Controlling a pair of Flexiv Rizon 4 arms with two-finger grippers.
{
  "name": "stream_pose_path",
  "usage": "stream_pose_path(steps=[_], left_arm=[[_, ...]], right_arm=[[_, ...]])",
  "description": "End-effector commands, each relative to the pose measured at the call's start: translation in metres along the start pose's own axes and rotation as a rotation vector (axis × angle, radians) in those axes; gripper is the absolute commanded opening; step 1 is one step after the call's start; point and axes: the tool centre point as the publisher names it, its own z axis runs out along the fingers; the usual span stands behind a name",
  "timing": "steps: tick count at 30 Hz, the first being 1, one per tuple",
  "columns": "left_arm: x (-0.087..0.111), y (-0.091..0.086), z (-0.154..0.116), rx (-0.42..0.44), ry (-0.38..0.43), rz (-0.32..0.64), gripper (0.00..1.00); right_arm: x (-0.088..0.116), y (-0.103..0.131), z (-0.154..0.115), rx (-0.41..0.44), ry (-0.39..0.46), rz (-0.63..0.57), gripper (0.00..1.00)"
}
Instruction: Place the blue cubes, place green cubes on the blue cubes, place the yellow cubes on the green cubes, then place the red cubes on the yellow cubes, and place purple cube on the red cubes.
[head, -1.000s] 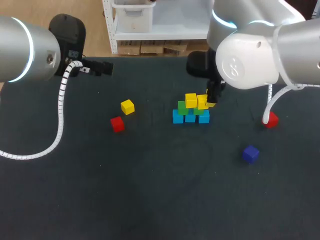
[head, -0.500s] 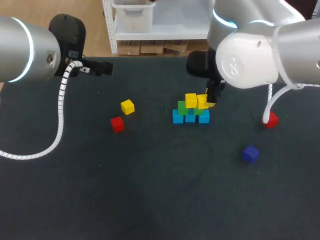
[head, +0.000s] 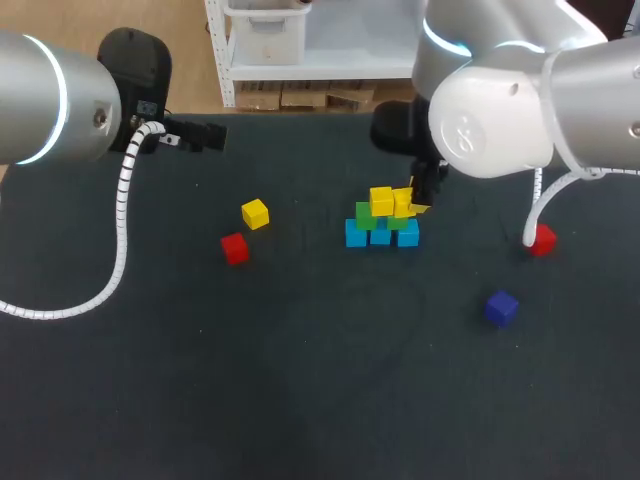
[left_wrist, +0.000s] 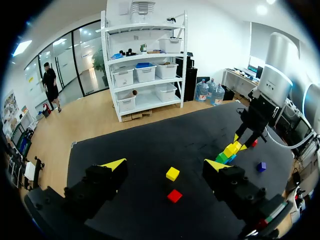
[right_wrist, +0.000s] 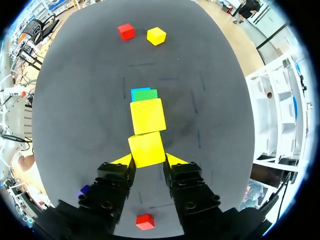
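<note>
Yellow layer in hand; right gripper clamped on a small yellow cube over the green cubes; next, probably: let go, lift straight.

I was running the rig in a lab-like office: white shelving with storage bins, glass partitions, a dark-matted table.
</note>
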Motion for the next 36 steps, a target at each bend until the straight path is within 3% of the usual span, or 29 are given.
stream_pose_path(steps=[1, 14, 19, 22, 23, 24, 31, 33, 36], left_arm=[[-0.0002, 0.0008, -0.0004, 0.003, 0.001, 0.000, 1.00], [-0.0002, 0.0008, -0.0004, 0.003, 0.001, 0.000, 1.00], [-0.0002, 0.0008, -0.0004, 0.003, 0.001, 0.000, 1.00], [-0.0002, 0.0008, -0.0004, 0.003, 0.001, 0.000, 1.00], [-0.0002, 0.0008, -0.0004, 0.003, 0.001, 0.000, 1.00], [-0.0002, 0.0008, -0.0004, 0.003, 0.001, 0.000, 1.00], [-0.0002, 0.0008, -0.0004, 0.003, 0.001, 0.000, 1.00], [-0.0002, 0.0008, -0.0004, 0.003, 0.001, 0.000, 1.00], [-0.0002, 0.0008, -0.0004, 0.003, 0.001, 0.000, 1.00]], right_arm=[[-0.0009, -0.0004, 0.0002, 0.000, 0.001, 0.001, 0.00], [-0.0018, 0.0002, 0.0000, 0.002, 0.000, 0.013, 0.02], [-0.0014, 0.0011, 0.0006, 0.001, 0.001, 0.016, 0.39], [-0.0011, 0.0015, 0.0006, 0.001, 0.002, 0.018, 0.51], [-0.0009, 0.0018, 0.0004, 0.002, 0.002, 0.019, 0.63], [-0.0007, 0.0019, 0.0002, 0.003, 0.002, 0.019, 0.69], [0.0014, 0.0014, -0.0029, 0.010, -0.004, 0.028, 0.85], [0.0015, 0.0015, -0.0030, 0.010, -0.005, 0.029, 0.78], [0.0002, 0.0016, -0.0007, 0.023, -0.001, 0.035, 0.78]])
